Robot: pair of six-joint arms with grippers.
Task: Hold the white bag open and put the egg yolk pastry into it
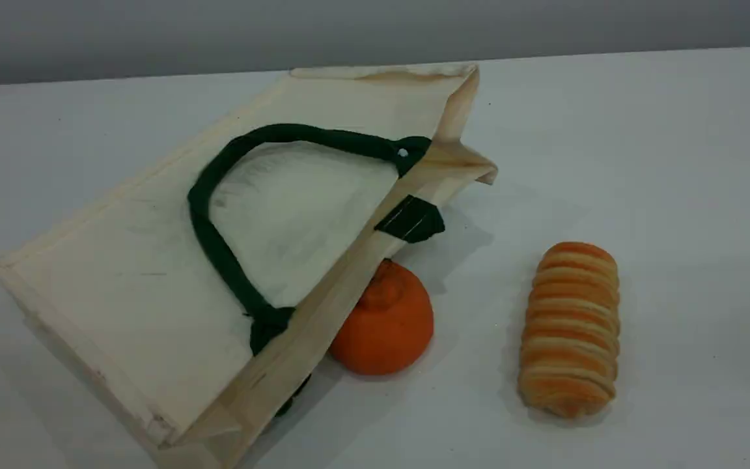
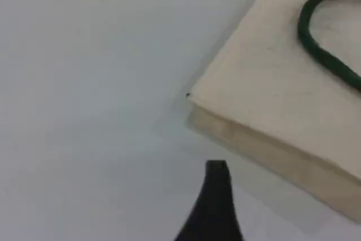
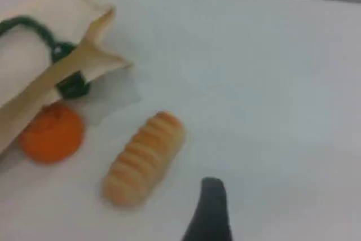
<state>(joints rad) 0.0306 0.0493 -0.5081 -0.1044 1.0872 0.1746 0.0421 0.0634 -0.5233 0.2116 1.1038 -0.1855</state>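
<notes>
Canvas bag (image 1: pixel 153 273) lying flat on white tabletop (image 1: pixel 674 163)
Ridged golden roll (image 1: pixel 570 329) beside a dimpled orange (image 1: pixel 385 322); both hands released.

A bare test bench: plain white table (image 1: pixel 674 163) against a blank grey wall (image 1: pixel 153 32).

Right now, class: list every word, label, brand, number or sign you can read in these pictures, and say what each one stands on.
None can be read.
white bag: plain cloth, no print showing.
Green handle: no lettering.
Orange fruit and striped bread roll: no stickers or labels.
</notes>
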